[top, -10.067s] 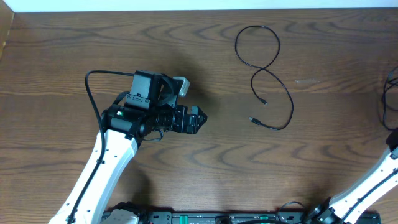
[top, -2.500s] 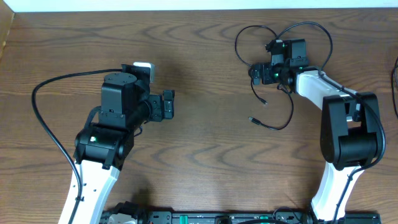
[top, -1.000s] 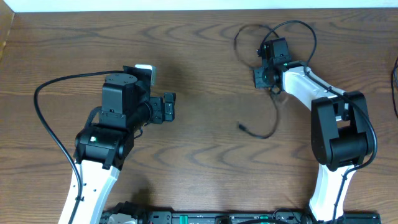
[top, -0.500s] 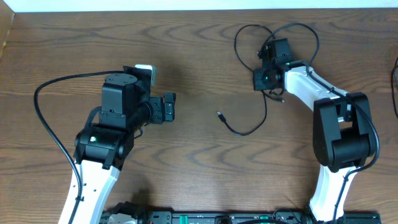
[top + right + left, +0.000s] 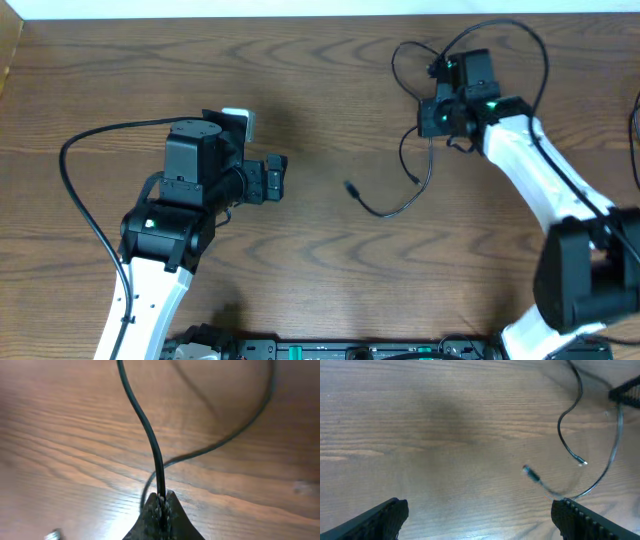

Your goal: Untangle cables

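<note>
Pulling the loop out: my right pincer clenched the cable, left pincer hung released; next, I judged, draw it straight.

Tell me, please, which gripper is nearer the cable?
Right. The right gripper is shut on the cable; the left gripper is open and well apart from it.

Brown wood-grain tabletop fills view — pale strip along far edge; soft, even light.
</note>
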### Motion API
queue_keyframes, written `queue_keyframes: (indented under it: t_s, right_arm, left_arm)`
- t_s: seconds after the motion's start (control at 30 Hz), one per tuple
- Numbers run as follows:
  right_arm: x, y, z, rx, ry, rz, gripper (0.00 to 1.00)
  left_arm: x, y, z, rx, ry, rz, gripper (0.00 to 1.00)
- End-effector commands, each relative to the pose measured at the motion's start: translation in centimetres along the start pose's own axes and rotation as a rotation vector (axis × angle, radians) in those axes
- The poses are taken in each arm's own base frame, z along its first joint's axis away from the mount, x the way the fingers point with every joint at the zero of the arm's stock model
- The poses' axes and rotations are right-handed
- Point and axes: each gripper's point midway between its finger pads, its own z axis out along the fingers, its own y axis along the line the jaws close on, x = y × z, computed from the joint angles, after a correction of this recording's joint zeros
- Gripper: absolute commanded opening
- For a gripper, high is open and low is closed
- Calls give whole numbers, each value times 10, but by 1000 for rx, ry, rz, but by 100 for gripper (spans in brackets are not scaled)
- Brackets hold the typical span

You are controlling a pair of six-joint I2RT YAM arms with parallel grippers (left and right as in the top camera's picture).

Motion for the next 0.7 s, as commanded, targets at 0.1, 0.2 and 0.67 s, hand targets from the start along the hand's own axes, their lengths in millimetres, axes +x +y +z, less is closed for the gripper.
queue_keyframes:
  t_s: [0.1, 0.2, 0.67]
  right_arm:
    - [-1, 1, -19, 13, -9, 7, 1]
    - [9, -6, -16, 53, 33, 12, 1]
    - [13, -33, 23, 175, 39, 45, 1]
  left_arm:
    - [8, -1, -1, 11, 23, 3, 96]
    - [8, -1, -1, 11, 25, 3, 96]
    - [8, -1, -1, 10, 23, 4, 96]
